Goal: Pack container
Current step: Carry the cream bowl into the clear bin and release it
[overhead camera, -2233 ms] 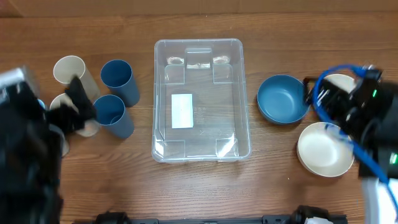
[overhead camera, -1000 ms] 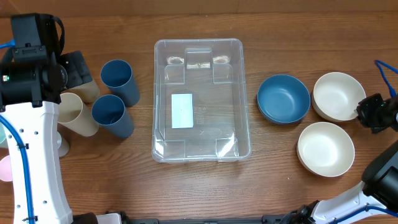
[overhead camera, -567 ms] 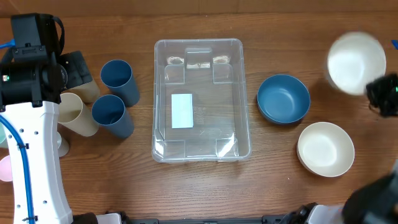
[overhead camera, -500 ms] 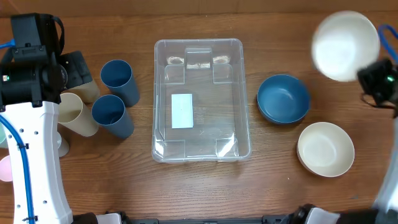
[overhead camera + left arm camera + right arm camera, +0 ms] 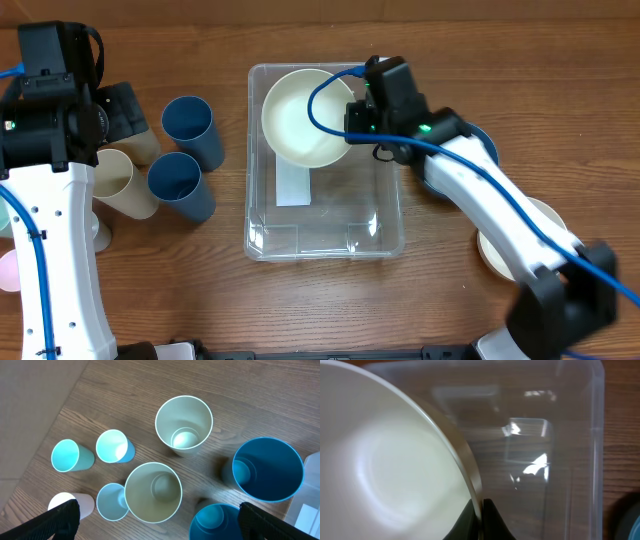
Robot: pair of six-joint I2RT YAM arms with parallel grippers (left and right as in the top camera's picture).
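Spare cream bowl (image 5: 487,252) nr right edge. Container (image 5: 388,236) mid-table. R gripper (image 5: 481,510), pinching rim of held cream bowl (image 5: 300,115), just swung it from far-right corner to over container's far end: 1st item nearly in. L gripper (image 5: 159,521) gapes open over cups (image 5: 183,422), left edge.

brown wood-grain table (image 5: 200,290) under even light, with a plain tan surface (image 5: 30,405) beside its edge
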